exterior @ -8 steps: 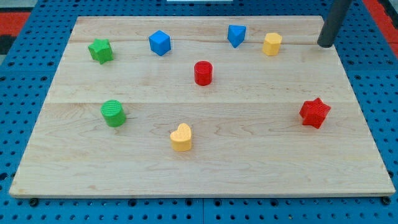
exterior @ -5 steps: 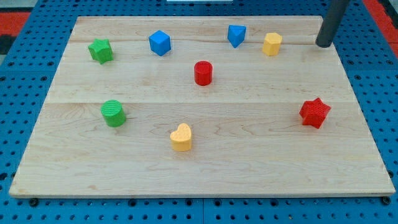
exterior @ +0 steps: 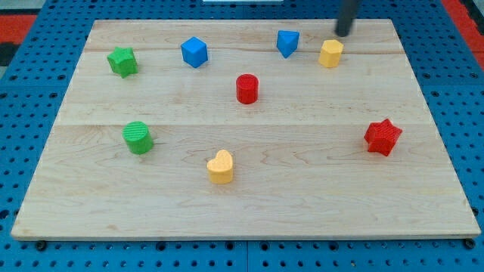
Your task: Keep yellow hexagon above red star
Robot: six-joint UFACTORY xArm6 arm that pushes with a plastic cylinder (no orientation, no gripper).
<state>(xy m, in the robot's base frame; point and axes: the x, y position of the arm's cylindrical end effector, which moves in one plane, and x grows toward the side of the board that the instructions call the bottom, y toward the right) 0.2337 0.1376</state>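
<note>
The yellow hexagon (exterior: 330, 54) sits near the board's top right. The red star (exterior: 383, 137) lies lower, at the view's right, below and to the right of the hexagon. My tip (exterior: 343, 33) is at the board's top edge, just above and slightly right of the yellow hexagon, a small gap apart from it. The rod runs up out of the view's top.
A blue block (exterior: 286, 42) sits just left of the hexagon. A blue cube (exterior: 194, 52) and green star (exterior: 122, 61) are at the top left. A red cylinder (exterior: 246, 88) is mid-board, a green cylinder (exterior: 138, 137) at left, a yellow heart (exterior: 221, 167) at bottom centre.
My tip has moved left along the board's top edge, from the top right corner to just above the yellow hexagon. No block has moved.
</note>
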